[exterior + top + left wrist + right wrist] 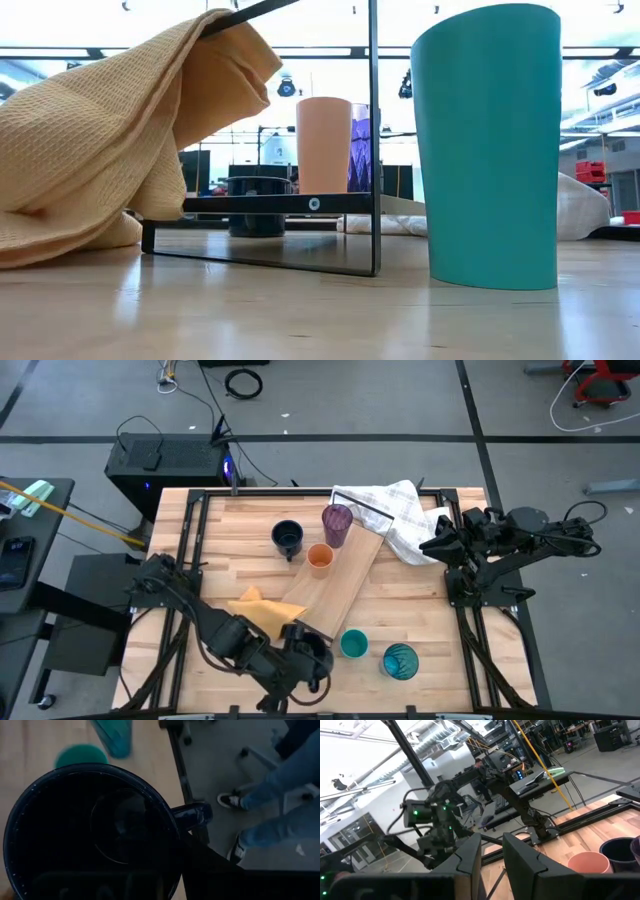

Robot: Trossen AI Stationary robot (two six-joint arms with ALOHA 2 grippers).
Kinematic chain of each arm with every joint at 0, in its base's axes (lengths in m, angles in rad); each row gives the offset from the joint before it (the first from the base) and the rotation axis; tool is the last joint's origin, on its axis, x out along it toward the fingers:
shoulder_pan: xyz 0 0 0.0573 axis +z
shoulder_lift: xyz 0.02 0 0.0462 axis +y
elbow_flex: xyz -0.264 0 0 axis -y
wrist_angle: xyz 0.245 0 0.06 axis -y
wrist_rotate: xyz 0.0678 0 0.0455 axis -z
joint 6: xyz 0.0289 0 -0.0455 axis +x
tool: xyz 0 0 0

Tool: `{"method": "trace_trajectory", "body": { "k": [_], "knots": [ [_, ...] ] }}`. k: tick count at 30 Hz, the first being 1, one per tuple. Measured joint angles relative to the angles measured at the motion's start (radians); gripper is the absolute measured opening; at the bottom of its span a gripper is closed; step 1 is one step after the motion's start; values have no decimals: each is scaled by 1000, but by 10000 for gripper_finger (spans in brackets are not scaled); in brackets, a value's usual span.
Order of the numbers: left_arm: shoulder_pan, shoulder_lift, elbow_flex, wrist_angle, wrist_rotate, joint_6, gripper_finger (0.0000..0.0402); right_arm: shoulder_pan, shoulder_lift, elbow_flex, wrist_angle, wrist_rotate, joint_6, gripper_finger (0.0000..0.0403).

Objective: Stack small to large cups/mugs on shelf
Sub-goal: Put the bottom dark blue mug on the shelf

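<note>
High view takes in the counter with the shelf lying slantwise across it, purple tumbler and orange cup standing on it, one navy mug just beside. Near the front edge the left claw is clamped on the other mug; teal cup and patterned tumbler wait close by. The right claw idles half apart over the far right, holding nothing. I'd say the mug is mid-carry; next it needs lifting to the shelf.
</note>
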Motion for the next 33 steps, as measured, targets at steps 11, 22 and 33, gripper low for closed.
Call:
{"method": "trace_trajectory", "body": {
  "k": [11, 22, 33],
  "knots": [
    [70, -1, 70, 16, -54, 66, 31, 0, 0, 0, -21, 0, 0, 87],
    [161, -1, 115, 64, -56, 146, 31, 0, 0, 0, -38, 0, 0, 87],
    [313, -8, 115, -47, 29, 284, 31, 0, 0, 0, -37, 0, -1, 87]
  ]
}}
